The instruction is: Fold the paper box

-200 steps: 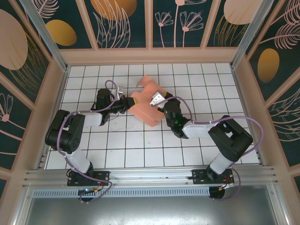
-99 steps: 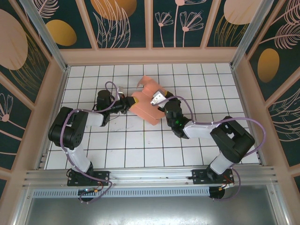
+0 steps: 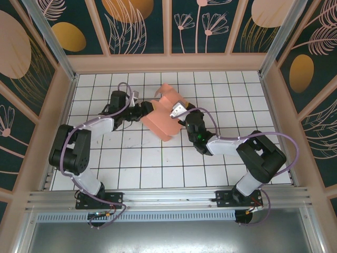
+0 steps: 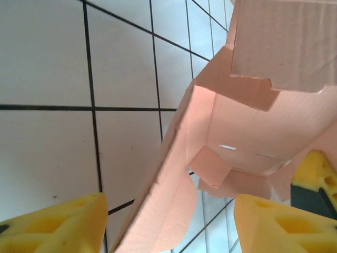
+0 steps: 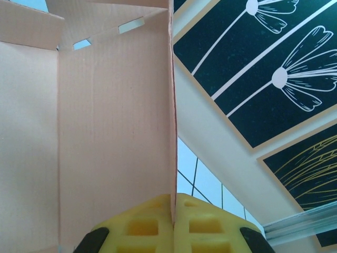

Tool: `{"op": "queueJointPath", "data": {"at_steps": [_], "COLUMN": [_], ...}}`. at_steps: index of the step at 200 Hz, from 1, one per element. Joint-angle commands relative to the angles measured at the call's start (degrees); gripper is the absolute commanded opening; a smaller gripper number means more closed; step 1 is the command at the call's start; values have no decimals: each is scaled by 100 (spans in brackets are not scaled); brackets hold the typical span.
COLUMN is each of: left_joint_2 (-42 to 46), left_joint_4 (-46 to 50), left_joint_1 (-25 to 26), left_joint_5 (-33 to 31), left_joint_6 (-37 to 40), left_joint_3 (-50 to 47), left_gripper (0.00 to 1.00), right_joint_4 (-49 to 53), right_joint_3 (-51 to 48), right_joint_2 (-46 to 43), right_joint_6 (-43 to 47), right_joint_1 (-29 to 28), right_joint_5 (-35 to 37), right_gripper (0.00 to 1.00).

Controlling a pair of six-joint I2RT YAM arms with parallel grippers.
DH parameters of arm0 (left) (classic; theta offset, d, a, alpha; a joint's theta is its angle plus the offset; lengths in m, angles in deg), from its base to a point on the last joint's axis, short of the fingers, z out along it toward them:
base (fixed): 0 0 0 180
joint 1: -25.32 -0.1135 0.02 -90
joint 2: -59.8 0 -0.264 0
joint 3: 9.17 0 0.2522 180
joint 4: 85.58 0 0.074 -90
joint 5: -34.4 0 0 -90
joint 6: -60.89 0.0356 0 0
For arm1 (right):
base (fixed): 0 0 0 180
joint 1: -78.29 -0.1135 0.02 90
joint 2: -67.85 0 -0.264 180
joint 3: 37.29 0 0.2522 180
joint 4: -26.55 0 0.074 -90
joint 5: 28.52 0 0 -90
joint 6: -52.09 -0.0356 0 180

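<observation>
Overhead: the salmon-pink thin-card paper box (image 3: 163, 118) sits half-formed on the white tiled bench (image 3: 105, 168).

Left wrist: the left fingers (image 4: 58, 221) gape wide, holding nothing (box just beyond).

Right wrist: the right fingers (image 5: 158, 224) pinch one wall's edge. The card looks light and flimsy, so grip near the creases.

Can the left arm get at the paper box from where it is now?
Probably yes: the left claw is open, with an edge of the paper box between its pads, while the right claw pinches another edge.
</observation>
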Motion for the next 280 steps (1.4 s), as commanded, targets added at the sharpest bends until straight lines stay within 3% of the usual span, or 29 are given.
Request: {"op": "queueJointPath", "data": {"at_steps": [1,18,71,95,136,213,280], "left_joint_2": [413,607,695,311,-171,36,-33], "left_joint_4": [924,1106,975,1217,1276,473,88], "left_joint_1": [6,10,6,-5,-179,-206,-210], "left_joint_5": [-514,-787,-1249,-1852,-1421,-1375,-1239], "left_joint_6": [931,1286,3182,3521,3043,2885,3129], "left_joint_3": [296,466,949,1480,1961,957,730], "left_gripper": [83,98,96,97,98,99,98], "right_joint_4": [-133,-62,564,582,371,-255,-1249], "right_joint_3": [-2,-2,40,76,50,59,-2], "right_joint_2": [-176,-205,-323,-174,102,725,1220], "right_joint_6": [-18,-20,-238,115,906,2006,2897], "right_joint_1": [70,92,162,178,222,182,145], "right_joint_5": [-77,-111,-506,-325,-172,123,456], "right_gripper": [0,0,0,0,0,0,0]}}
